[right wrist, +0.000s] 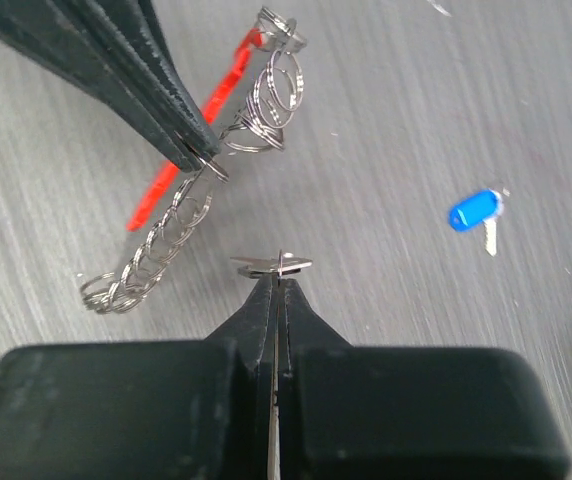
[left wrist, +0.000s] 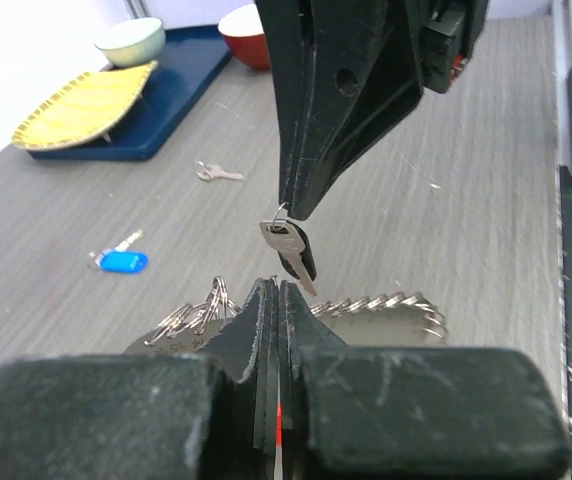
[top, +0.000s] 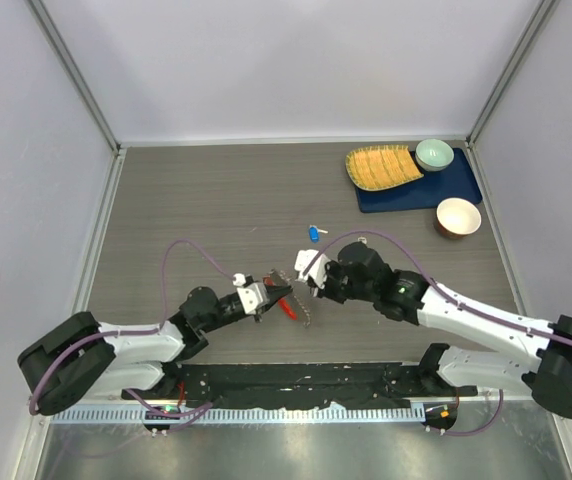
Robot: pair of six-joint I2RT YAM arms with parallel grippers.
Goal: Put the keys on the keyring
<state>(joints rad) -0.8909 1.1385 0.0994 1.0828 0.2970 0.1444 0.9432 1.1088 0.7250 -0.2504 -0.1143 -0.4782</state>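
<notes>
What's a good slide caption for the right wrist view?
Right gripper pinches a small key beside the keyring held by the left gripper; a blue-headed key lies on the table.

Bright, even light, soft shadows; left tool [left wrist: 272,290] blurs up close.

The top view looks steeply down on the whole tabletop [top: 216,200] from its near side. Wrist views sit close behind the left end effector [left wrist: 278,285] and right end effector [right wrist: 279,277], facing each other; all share the blue key [top: 314,233]
</notes>
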